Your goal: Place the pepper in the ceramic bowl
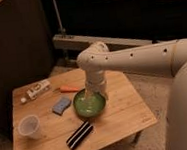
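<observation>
The gripper (91,96) is positioned pointing down over the green bowl (83,110), which is set near the middle of the table (126,111). Its 2 fingers appear to be spread apart with nothing gripped, though they are partly lost against the bowl. The pepper (69,88) is seen lying flat towards the far edge of the table, near the bowl's far-left rim but apart from it. A blue sponge (61,105) is placed just in front of it. The pepper is judged light, fairly firm and smooth-skinned, so slipping is to be expected. It is best taken across its thicker middle, fingers set square to its length.
</observation>
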